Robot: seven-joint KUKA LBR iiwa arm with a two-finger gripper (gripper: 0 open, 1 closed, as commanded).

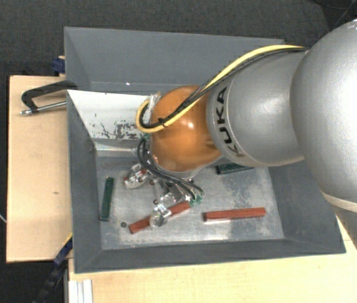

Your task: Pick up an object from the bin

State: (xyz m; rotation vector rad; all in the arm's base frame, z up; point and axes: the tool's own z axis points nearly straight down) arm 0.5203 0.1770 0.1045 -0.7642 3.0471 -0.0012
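Surface: a grey metal bin (82,188) with sloping walls and a scuffed, pale floor.
Surroundings: pale wooden boards lie left and front of the bin, with dark textured ground (14,17) beyond the back.
Arm: the silver arm (273,106) reaches in from the right, and its orange cover (178,134) hangs over the middle of the bin.
Thing nearest: a red-brown stick (141,225) lies slanted on the floor near the front wall, at the lower edge of the hand (149,196).
Hand: low over the floor and spread open, with bare floor in the gap. One of its fingers (162,214) sits on or just over the stick's middle, and nothing is gripped.
Other things: a longer red-brown bar (235,215) lies well to the right, a dark green bar (107,199) lies near the left wall, and a dark green piece (232,168) is partly hidden under the arm.
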